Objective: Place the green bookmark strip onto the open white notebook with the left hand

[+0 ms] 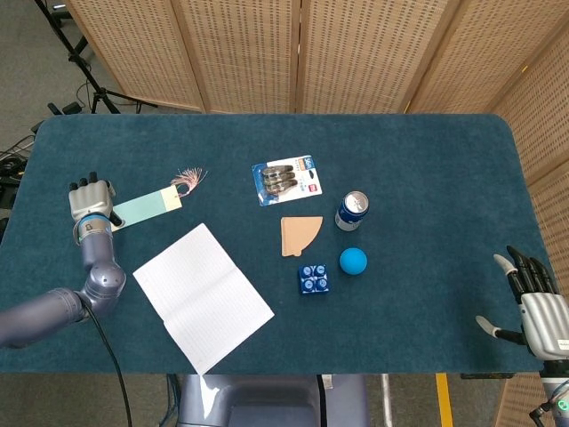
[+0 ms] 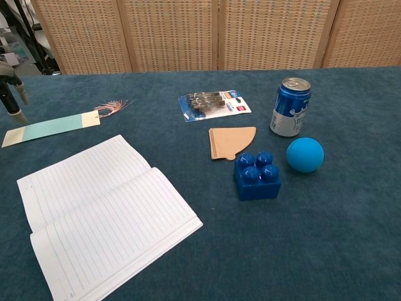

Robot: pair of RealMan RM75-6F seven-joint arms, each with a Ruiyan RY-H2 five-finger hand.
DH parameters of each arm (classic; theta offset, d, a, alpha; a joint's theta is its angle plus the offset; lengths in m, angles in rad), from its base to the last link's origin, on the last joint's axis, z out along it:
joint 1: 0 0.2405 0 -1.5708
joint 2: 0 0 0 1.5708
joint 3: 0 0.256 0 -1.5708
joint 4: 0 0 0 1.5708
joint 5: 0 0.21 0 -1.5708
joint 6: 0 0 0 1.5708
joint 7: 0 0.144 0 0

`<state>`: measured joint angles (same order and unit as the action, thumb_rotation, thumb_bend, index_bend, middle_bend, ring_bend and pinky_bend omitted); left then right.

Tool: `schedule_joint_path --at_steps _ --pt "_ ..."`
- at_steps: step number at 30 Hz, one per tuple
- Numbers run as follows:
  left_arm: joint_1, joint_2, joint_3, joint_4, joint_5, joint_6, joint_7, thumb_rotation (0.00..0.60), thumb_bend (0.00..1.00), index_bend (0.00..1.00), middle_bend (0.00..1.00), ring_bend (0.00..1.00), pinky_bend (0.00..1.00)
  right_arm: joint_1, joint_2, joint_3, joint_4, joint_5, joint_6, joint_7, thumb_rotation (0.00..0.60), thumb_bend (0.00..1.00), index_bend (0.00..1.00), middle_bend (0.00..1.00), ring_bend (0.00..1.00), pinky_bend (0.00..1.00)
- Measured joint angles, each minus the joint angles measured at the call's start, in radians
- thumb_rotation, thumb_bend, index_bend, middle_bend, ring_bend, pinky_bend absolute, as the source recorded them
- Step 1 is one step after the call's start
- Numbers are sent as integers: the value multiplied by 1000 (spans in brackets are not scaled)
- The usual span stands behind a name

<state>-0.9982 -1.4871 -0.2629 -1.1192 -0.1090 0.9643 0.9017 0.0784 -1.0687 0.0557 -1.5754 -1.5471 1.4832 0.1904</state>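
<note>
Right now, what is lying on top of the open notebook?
Nothing lies on the notebook; its lined pages are bare. The green bookmark is on the cloth beside it. What is under it cannot be seen.

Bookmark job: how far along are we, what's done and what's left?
Nothing is placed: the green bookmark strip lies flat on the blue cloth beside the open white notebook, not on it. In hand: the left hand is over the strip's pale end; whether it touches is unclear. Left: grasp, lift, place on the pages. Right hand is open, idle.

One bookmark [image 1: 147, 209]; one notebook [image 1: 203, 296]; one can [image 1: 352, 211]; one ball [image 1: 353, 261]; one brick [image 1: 313, 279]; one clip pack [image 1: 286, 181]; one cardboard wedge [image 1: 298, 234].
</note>
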Motion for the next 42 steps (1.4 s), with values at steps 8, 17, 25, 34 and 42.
schedule_joint_path --at_steps 8,17,25,34,42 --pt "-1 -47 -22 62 15 -12 35 600 174 351 0 0 0 0 3 3 5 10 -2 17 600 193 74 0 0 2" --pt "-3 -100 -44 128 39 -26 67 600 174 351 0 0 0 3 5 4 14 13 -8 42 600 192 74 0 0 2" --pt "-5 -149 -61 176 67 -32 104 600 174 351 0 0 0 4 8 4 20 16 -11 58 600 191 74 0 0 2" --pt "5 -183 -83 230 90 -48 119 600 169 351 0 0 0 3 8 6 23 18 -7 67 600 191 74 0 0 1" --pt "15 -204 -101 266 122 -67 122 600 165 351 0 0 0 3 6 8 27 19 -3 74 600 188 74 0 0 0"
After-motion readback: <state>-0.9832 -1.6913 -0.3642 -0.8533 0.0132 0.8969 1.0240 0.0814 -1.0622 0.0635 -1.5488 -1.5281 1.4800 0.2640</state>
